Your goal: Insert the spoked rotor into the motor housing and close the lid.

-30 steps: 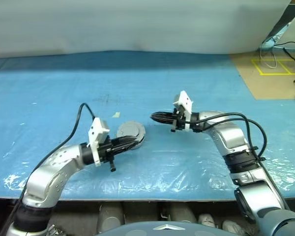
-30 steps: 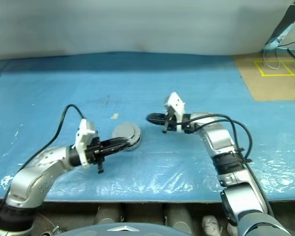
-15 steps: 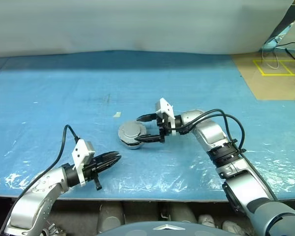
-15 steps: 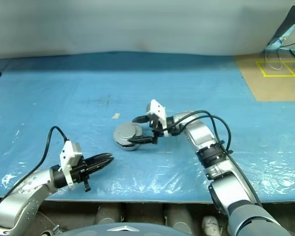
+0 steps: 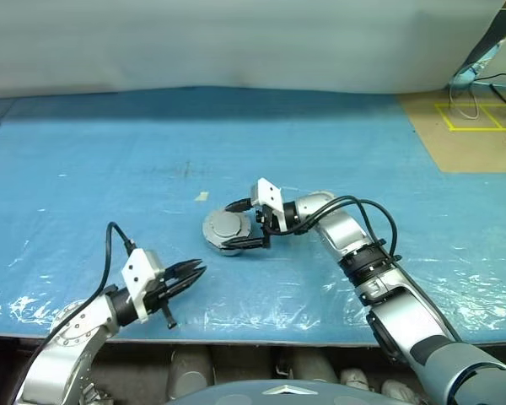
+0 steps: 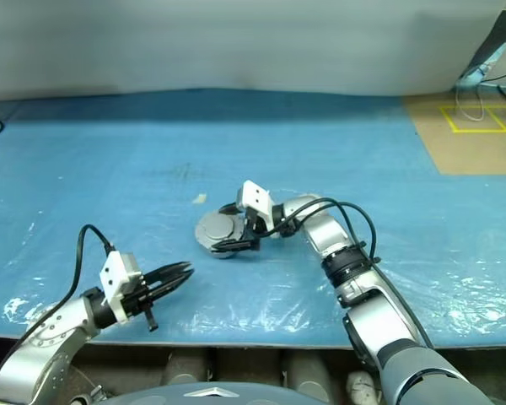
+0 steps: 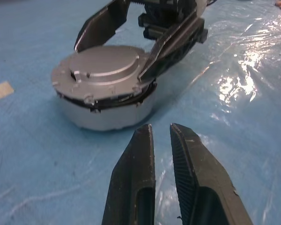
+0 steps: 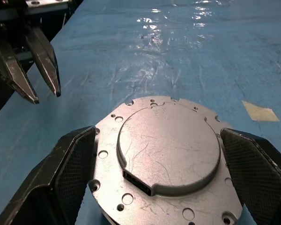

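Right now I am looking down over a blue plastic-covered table [image 5: 110, 143], and the motor housing [image 5: 225, 232] is sitting near its middle with the lid [image 8: 166, 145] already resting on top of it — a flat silver plate with a raised round centre and small holes around its edge. In the left wrist view a thin dark seam is showing between the lid and the silver body below, wider on one side, so I cannot tell whether it is seated all the way.

The right gripper [image 5: 246, 224] is reaching in from the right with its fingers spread wide, one on the far side of the housing and one on the near side, so the housing is lying between them. In the right wrist view the two black pads are standing just outside the rim on either side; whether they are touching the metal I cannot tell, and nothing is gripped.

The left gripper [image 5: 192, 273] is hanging at the near left, well apart from the housing and pointing toward it — its two fingers [image 7: 136, 187] are drawn almost together with only a narrow slit between them, and they are holding nothing.

A small scrap of pale tape [image 5: 201, 197] is lying on the table just to the far left of the housing.
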{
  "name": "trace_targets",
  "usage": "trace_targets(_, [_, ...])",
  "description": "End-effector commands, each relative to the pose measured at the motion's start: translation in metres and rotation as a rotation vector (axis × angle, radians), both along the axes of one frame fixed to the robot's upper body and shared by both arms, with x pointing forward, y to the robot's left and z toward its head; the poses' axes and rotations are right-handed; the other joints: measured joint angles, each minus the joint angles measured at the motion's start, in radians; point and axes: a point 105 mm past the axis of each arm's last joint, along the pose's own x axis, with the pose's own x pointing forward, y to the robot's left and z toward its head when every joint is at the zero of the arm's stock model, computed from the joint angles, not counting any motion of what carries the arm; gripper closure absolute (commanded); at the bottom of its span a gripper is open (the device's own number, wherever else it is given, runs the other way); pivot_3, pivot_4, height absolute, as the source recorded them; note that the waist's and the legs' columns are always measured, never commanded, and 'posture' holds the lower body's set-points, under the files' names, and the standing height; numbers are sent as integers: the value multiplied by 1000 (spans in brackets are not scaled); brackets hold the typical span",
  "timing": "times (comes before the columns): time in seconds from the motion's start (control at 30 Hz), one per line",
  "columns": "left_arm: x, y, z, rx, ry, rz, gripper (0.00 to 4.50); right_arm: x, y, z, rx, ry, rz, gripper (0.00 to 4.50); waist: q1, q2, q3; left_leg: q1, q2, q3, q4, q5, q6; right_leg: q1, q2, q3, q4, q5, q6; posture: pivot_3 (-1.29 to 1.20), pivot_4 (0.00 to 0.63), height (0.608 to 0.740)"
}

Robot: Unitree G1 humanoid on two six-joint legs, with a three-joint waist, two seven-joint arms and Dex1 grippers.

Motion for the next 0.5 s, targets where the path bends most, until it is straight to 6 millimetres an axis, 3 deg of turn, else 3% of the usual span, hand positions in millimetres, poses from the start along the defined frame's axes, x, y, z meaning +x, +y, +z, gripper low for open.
trace_targets(0.03, [3, -5, 10, -8, -44, 2, 3857, -2, 4, 4, 14, -29, 19, 383, -1, 0, 0, 0, 0, 0, 0, 0, 0, 0, 0, 0, 0, 0, 0, 0, 150, 740])
trace_targets(0.17, [5, -3, 8, 4, -44, 5, 3857, 3, 3, -1, -14, -50, -10, 1524, -3, 0, 0, -1, 0, 0, 0, 1, 1, 0, 0, 0, 0, 0, 0, 0, 150, 740])
trace_targets(0.5, [2, 13, -5, 52, -23, 45, 3857, 5, 1, 5, 9, -22, -15, 1528, -2, 0, 0, 1, 0, 0, 0, 0, 1, 2, 0, 0, 1, 1, -1, 0, 150, 740])
